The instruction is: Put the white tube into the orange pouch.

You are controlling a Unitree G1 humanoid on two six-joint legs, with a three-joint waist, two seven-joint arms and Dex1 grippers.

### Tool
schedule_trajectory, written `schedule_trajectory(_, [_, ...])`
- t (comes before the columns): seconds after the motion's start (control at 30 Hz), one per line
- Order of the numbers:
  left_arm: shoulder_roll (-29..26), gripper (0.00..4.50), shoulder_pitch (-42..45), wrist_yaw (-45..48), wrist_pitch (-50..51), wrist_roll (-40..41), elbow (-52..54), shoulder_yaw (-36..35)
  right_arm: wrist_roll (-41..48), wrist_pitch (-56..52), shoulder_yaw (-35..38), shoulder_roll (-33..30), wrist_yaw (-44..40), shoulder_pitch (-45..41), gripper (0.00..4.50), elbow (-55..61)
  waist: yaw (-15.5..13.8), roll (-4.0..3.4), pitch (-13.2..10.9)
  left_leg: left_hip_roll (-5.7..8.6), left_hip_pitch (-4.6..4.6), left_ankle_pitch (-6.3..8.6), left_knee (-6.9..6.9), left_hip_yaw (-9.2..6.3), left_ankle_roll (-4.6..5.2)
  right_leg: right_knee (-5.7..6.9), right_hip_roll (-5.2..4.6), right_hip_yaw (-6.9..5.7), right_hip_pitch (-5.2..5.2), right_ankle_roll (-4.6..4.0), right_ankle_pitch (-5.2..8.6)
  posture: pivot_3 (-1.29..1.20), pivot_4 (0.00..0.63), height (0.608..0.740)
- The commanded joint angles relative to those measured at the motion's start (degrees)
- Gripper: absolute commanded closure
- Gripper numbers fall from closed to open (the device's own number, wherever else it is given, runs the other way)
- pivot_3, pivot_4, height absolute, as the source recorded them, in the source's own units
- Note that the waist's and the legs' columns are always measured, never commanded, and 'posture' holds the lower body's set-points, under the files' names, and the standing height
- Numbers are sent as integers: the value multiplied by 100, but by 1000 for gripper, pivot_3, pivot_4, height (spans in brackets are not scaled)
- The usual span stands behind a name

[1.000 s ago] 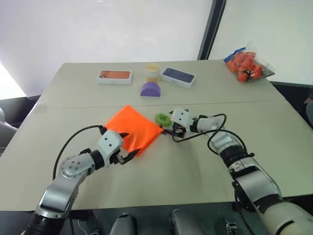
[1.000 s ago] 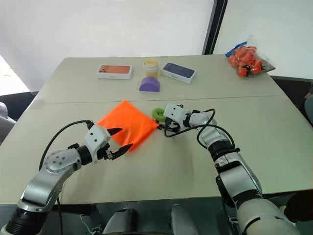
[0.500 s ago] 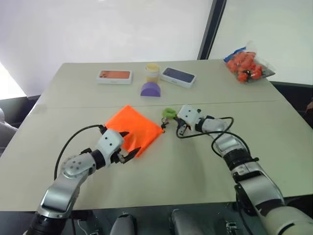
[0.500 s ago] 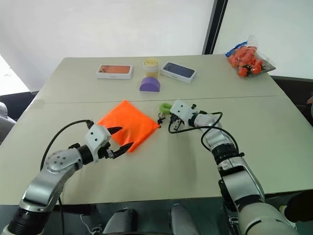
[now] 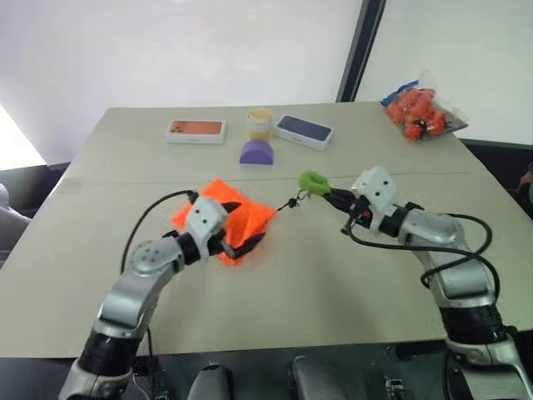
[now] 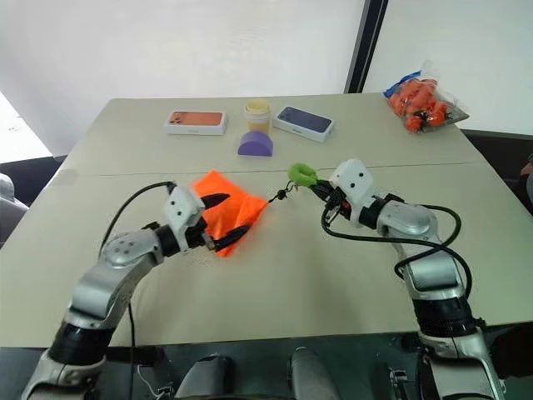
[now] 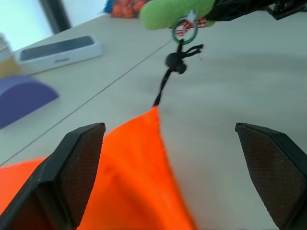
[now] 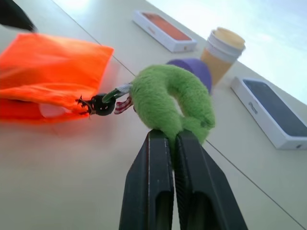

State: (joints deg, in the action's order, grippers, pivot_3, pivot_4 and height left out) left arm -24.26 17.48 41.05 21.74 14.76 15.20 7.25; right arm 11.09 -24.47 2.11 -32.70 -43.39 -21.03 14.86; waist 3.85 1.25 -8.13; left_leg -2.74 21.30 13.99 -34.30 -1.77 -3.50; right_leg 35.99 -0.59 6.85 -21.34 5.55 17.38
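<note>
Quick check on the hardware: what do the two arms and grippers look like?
Both arms are silver-grey metal segments with dark joints. Each wrist carries a white block with a looping black cable. The left gripper and right gripper each have two black tapered fingers.

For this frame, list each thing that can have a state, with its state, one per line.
orange pouch: one corner pulled up off the table, cord taut
green ring: lifted, pinched by the right gripper
right gripper: shut on the green ring
left gripper: open, straddling the pouch
yellowish jar: upright, lid on
clear bag: lying on the table's far corner
</note>
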Motion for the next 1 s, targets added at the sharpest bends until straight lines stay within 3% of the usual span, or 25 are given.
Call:
schedule_trajectory(0.03, [3,60,356,61,-687,-382,-284,210,198,-113,176,-58,96,7,4500,359,11,0,0,0,0,0,0,1,0,0,0,1,0,0,0,0,150,723])
schedule_trajectory(0.17, [25,60,557,-47,-1647,-992,-752,521,315,-166,204,14,208,-10,4500,462,-6,-1,0,0,1,0,6,1,0,-1,1,1,-3,1,1,0,150,723])
schedule_trajectory(0.3, [82,60,660,205,-1958,-922,-1152,573,101,-69,-49,-20,283,-15,4500,478,-8,-1,0,0,5,0,6,1,0,-6,0,1,-3,4,1,0,150,723])
schedule_trajectory(0.63, [89,60,2010,2052,-1620,384,-3144,-35,-345,514,-567,-46,282,-331,4500,75,-7,4,-3,1,5,-5,2,1,7,1,2,-2,-5,3,1,0,150,723])
schedule_trajectory(0.77, [100,60,2829,2926,-2171,145,-4478,109,-428,758,-661,-69,182,-466,4500,-94,-8,5,-3,2,8,-5,6,0,8,-1,3,-6,-8,20,-3,0,150,723])
schedule_trajectory(1.0, [353,60,3600,3851,-3038,-197,-5909,260,-460,857,-754,-66,98,-561,4500,-119,-13,5,-3,2,11,-4,13,-3,9,-2,3,-10,-9,29,0,0,150,723])
